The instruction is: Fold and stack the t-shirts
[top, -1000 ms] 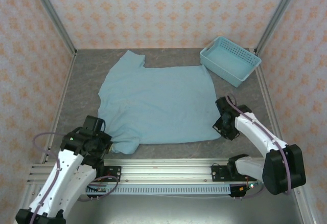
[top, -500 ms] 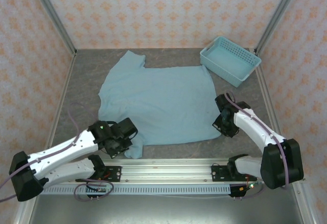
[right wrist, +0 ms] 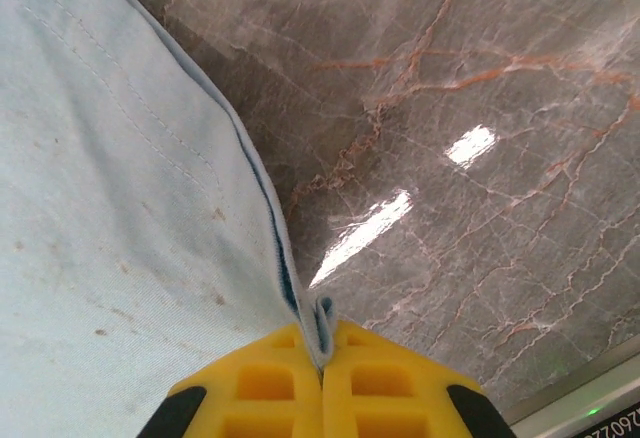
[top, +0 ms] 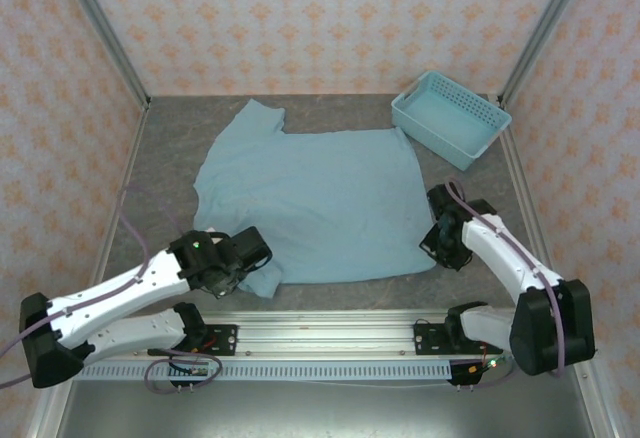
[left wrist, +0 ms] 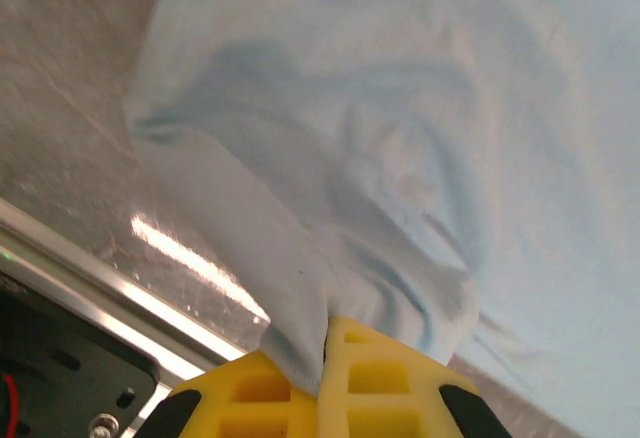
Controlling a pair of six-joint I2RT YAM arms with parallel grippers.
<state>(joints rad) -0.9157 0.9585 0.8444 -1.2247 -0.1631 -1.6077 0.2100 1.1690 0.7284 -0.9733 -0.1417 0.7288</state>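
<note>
Overhead cam: one light blue t-shirt (top: 310,198) is spread mostly flat on the grey marble-look table (top: 165,158), with a plain blue side facing up.

The left claw (top: 258,263) is up off the table at the shirt's near-left corner, which looks like a sleeve to me. It's clamped tight on the fabric. On the left wrist cam the two yellow fingers (left wrist: 390,398) are pressed together with a bunched fold of cloth coming up out from between them. From there the cloth runs away in soft wrinkles, and the rest of the shirt lies beyond and to the right of this claw. The aluminium rail (top: 330,323) runs just behind it, on the near side.

The right claw (top: 436,254) is doing the same at the near-right corner. It's pinched closed right on the stitched hem edge. On its wrist cam the hem runs straight out ahead of the fingertips (right wrist: 270,388), with shirt to the left of the claw and bare shiny table to the right.

So both near corners are held and the body of the shirt sits between the two claws, stretching away from them toward the back wall. One sleeve pokes out at the far-left end, well away from either claw.

There's also a light blue plastic lattice basket (top: 430,138) well beyond the right claw, in the far-right corner, close to the shirt's far-right corner.
</note>
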